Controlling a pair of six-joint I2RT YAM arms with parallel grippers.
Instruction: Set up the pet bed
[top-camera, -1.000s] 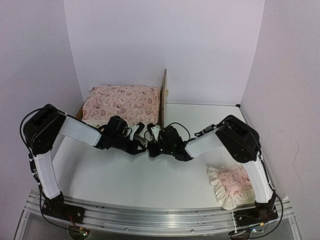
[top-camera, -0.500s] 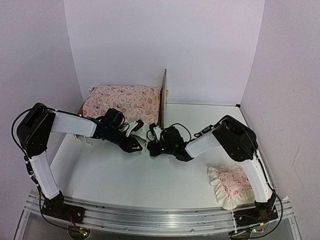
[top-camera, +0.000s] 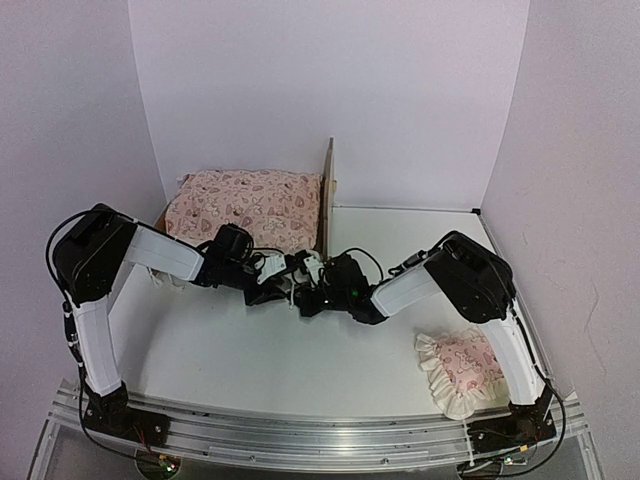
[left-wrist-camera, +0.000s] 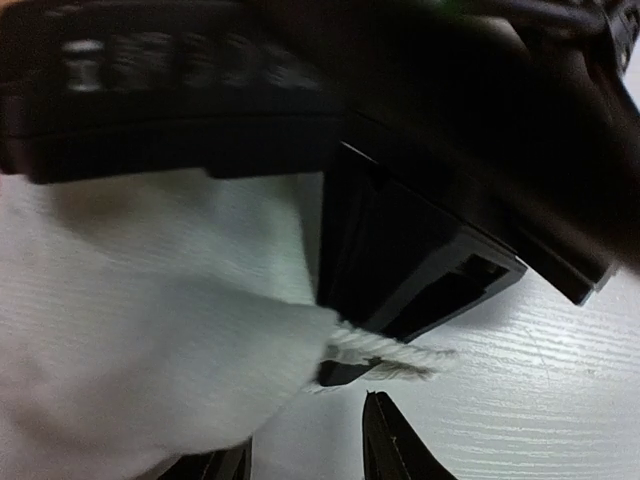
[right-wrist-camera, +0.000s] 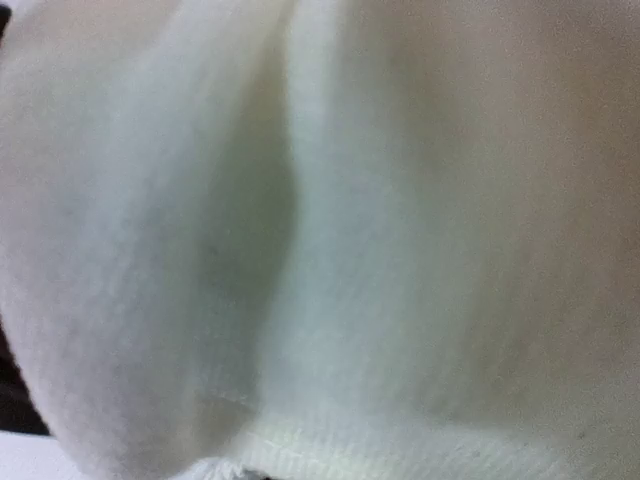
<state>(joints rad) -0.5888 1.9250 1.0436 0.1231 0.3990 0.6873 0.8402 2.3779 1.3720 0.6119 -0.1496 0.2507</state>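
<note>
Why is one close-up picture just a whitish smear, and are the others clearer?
Right wrist view: white cloth fills the frame, seemingly too close to focus, so only soft folds show. Left wrist view: the black machine part up top is blurred and dark, while the table grain is sharp. Top view: evenly lit, sharp, only faint shadows.

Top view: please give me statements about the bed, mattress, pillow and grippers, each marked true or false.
1. The mattress lies on the bed. True.
2. The pillow lies on the mattress. False: it lies on the table, by the right arm's base.
3. The left gripper and right gripper hang over the pillow. False: they meet at the mattress's near right corner.
4. The headboard stands upright at the bed's right end. True.
</note>
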